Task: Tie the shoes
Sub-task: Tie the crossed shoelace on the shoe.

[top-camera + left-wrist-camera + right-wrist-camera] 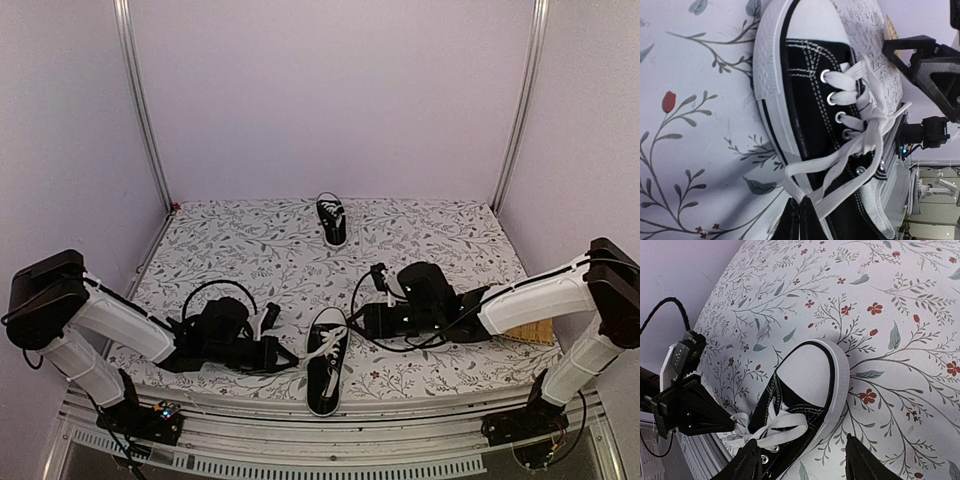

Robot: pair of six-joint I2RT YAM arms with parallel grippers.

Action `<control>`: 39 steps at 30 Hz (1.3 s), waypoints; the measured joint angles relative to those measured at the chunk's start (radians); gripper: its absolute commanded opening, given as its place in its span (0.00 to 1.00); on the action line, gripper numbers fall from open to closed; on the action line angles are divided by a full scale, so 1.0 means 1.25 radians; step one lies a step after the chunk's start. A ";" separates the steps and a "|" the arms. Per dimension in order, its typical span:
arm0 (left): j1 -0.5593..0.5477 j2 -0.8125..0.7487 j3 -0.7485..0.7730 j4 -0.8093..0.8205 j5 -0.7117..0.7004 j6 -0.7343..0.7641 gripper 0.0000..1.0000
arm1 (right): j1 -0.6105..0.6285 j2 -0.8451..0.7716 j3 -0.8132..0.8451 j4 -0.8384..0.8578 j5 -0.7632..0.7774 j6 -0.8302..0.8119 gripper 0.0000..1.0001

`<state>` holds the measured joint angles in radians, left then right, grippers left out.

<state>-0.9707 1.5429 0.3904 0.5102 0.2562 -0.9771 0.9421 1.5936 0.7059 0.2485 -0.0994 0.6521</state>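
Seen from above, one shoe (325,368) is set at the near edge of the table (230,250), toe pointing far. It sits between the two arms, so both can reach it. The other shoe (332,220) lies well apart at the far side.

In the left wrist view, the left fingers (799,224) are clenched on a white lace (840,165). The lace is drawn leftward from the eyelets, probably to keep it taut.

In the right wrist view, the right fingers (859,462) are spread and released, with nothing gripped and the shoe's right side just ahead. Open table is seen to the right and far. The near edge lies close behind the heel, so little room is judged there.
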 measured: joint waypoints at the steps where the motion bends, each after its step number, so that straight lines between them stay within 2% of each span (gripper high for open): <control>1: -0.001 0.000 0.006 0.001 0.001 0.002 0.00 | 0.000 -0.020 -0.008 -0.002 0.000 0.001 0.59; 5: -0.002 0.000 0.021 0.006 0.002 0.009 0.00 | 0.000 -0.098 -0.038 0.002 -0.010 0.000 0.58; 8: -0.004 0.000 0.021 0.007 0.001 0.011 0.00 | 0.006 -0.113 -0.044 0.011 -0.036 0.000 0.50; 12: -0.004 0.000 0.021 0.007 0.001 0.012 0.00 | 0.034 -0.083 -0.029 0.012 -0.057 -0.001 0.41; 17: -0.007 0.000 0.021 0.008 0.000 0.012 0.00 | 0.070 -0.004 0.022 0.016 -0.078 -0.001 0.40; 20: -0.008 0.000 0.021 0.008 -0.001 0.012 0.00 | 0.076 0.026 0.045 0.022 -0.084 -0.001 0.36; 27: -0.009 0.000 0.021 0.008 -0.002 0.012 0.00 | 0.078 0.050 0.058 0.030 -0.087 0.003 0.22; 30: -0.009 0.000 0.021 0.008 -0.003 0.012 0.00 | 0.078 0.051 0.058 0.031 -0.086 0.005 0.06; 33: -0.009 0.000 0.021 0.008 -0.004 0.012 0.00 | 0.078 0.051 0.058 0.032 -0.084 0.009 0.03; 34: -0.009 0.000 0.021 0.008 -0.005 0.012 0.01 | 0.078 0.051 0.058 0.033 -0.081 0.012 0.02; 39: -0.010 0.000 0.021 0.010 -0.009 0.007 0.28 | 0.078 0.028 0.025 0.031 -0.056 0.018 0.02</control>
<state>-0.9836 1.5429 0.4164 0.5224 0.2455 -0.9680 1.0401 1.6283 0.7376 0.2878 -0.1692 0.6746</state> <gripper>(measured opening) 0.169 0.031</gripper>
